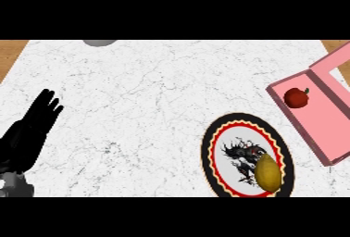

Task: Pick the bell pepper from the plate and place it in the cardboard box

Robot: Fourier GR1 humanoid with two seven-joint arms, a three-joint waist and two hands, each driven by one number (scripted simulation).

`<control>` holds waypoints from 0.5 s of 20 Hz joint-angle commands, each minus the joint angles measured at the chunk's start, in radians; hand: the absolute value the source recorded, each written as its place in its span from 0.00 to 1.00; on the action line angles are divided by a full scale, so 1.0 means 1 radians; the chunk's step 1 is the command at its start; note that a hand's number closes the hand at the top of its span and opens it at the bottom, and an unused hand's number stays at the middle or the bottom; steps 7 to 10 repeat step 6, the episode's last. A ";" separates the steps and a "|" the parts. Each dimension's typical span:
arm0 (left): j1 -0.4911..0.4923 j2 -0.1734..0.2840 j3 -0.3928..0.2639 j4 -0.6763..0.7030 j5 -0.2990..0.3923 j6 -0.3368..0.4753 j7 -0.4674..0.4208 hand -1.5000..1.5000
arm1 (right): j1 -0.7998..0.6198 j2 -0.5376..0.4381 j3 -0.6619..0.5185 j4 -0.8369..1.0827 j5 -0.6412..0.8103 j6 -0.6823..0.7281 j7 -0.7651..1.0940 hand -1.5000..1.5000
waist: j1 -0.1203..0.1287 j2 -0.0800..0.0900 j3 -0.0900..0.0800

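1 red bell pepper (297, 97) inside pink box (321, 134); left hand (31, 132) at left edge, fingers straight, empty.

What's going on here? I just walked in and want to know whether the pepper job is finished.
Nothing is being handled right now. The red bell pepper already lies inside the pink open cardboard box at the right of the white marble counter. The round black-rimmed patterned plate beside the box holds only a yellow-brown oval potato-like item. The robot's black left hand rests open at the left edge, fingers up. The right hand is out of view. A grey object peeks in at the far edge.
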 commanded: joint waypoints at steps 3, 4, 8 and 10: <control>0.063 -0.031 -0.023 -0.042 -0.031 -0.007 -0.041 0.50 | 0.079 -0.132 -0.096 0.006 -0.163 0.135 -0.009 0.00 | 0.004 -0.001 0.000; -0.060 -0.013 -0.007 -0.033 -0.012 0.050 0.076 0.50 | 0.124 -0.066 -0.089 -0.014 -0.151 0.099 -0.061 0.00 | 0.000 0.000 0.000; 0.024 -0.012 0.005 -0.040 0.009 -0.017 0.018 0.50 | 0.127 -0.069 -0.044 0.060 -0.117 0.062 -0.104 0.00 | 0.008 0.001 0.000; 0.024 -0.012 0.005 -0.040 0.009 -0.017 0.018 0.50 | 0.127 -0.069 -0.044 0.060 -0.117 0.062 -0.104 0.00 | 0.008 0.001 0.000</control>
